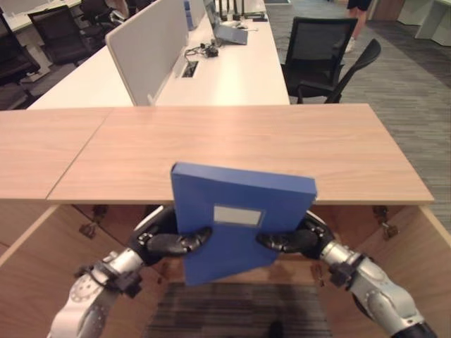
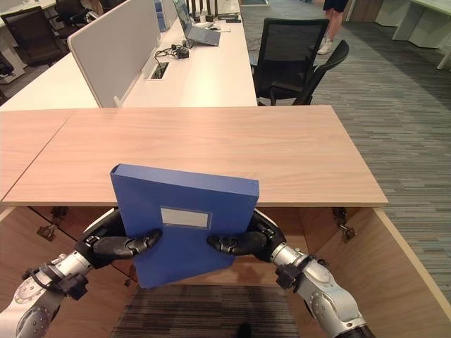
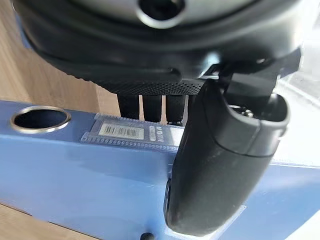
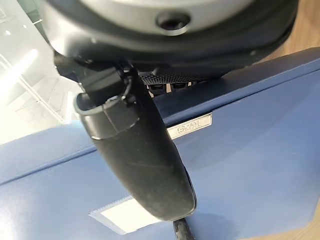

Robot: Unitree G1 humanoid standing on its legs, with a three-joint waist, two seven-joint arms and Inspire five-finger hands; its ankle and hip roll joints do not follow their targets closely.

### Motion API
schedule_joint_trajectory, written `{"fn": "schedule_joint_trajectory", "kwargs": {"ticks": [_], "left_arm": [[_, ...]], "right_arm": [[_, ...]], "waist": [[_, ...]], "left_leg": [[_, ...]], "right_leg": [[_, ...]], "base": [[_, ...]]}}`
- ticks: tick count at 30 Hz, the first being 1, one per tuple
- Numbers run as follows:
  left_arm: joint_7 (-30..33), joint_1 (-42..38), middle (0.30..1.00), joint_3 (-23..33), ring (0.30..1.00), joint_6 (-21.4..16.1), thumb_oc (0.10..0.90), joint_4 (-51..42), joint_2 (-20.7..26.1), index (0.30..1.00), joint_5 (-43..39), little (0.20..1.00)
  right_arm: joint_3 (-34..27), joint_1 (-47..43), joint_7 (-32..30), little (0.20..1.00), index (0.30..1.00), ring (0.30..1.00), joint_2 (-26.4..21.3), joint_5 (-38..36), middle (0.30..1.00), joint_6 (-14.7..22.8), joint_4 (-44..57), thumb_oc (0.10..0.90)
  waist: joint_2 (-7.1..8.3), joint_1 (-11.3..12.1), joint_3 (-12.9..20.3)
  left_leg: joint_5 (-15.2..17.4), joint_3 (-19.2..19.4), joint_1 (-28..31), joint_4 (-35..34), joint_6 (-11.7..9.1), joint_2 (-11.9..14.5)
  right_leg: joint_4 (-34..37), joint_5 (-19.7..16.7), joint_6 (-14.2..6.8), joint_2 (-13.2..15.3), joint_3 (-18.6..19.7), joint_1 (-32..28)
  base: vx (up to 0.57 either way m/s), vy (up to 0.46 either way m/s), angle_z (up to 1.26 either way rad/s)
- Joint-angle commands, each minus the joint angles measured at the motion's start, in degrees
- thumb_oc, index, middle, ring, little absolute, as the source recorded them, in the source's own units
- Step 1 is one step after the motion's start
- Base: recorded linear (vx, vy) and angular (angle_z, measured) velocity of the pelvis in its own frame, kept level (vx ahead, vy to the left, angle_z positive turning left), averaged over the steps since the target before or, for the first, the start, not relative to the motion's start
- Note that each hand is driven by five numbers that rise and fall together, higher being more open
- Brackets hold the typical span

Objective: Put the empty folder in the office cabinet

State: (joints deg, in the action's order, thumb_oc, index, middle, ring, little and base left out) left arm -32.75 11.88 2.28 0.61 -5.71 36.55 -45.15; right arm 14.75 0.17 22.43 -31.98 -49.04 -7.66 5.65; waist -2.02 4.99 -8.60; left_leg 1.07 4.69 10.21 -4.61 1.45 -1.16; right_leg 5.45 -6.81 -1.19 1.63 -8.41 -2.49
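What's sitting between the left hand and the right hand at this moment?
Just the blue folder: the left hand and right hand clamp its opposite sides, thumbs across the labelled front, seen in both eye views.

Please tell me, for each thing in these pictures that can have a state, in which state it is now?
Blue cardboard box folder: closed, tilted, held in the air before the cabinet, label facing the camera.
Left hand: thumb and fingers pinch the folder's left edge.
Right hand: pinches the folder's right edge.
Wooden office cabinet: doors swung open, below the folder.
Laptop: open on the far desk.
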Motion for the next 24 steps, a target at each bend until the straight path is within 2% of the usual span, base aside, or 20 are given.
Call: {"fn": "schedule_joint_trajectory", "kwargs": {"ticks": [1,24], "left_arm": [[-0.48,-10.85,0.3,-6.66,0.3,-5.98,0.4,-3.65,-2.11,0.3,-3.62,0.3],[0.08,-12.14,0.3,-6.16,0.3,-7.51,0.4,-3.14,-3.07,0.3,-3.04,0.3]], "right_arm": [[6.89,-15.91,6.93,0.302,0.302,0.302,10.15,-9.54,0.302,7.67,10.7,0.402],[11.29,-15.61,9.38,0.3,0.3,0.3,7.41,-9.06,0.3,3.94,8.97,0.4]], "waist": [[1.64,-0.52,2.94],[2.04,-0.51,3.12]], "left_leg": [[1.64,-2.79,-1.61,-0.39,-4.12,2.47],[1.47,-3.02,-1.81,-0.39,-4.28,2.5]], "right_leg": [[-1.4,8.71,-4.92,2.63,1.08,-7.62],[-1.42,8.71,-4.83,2.56,0.91,-7.58]], "base": [[0.0,0.0,0.0],[0.0,0.0,0.0]]}}
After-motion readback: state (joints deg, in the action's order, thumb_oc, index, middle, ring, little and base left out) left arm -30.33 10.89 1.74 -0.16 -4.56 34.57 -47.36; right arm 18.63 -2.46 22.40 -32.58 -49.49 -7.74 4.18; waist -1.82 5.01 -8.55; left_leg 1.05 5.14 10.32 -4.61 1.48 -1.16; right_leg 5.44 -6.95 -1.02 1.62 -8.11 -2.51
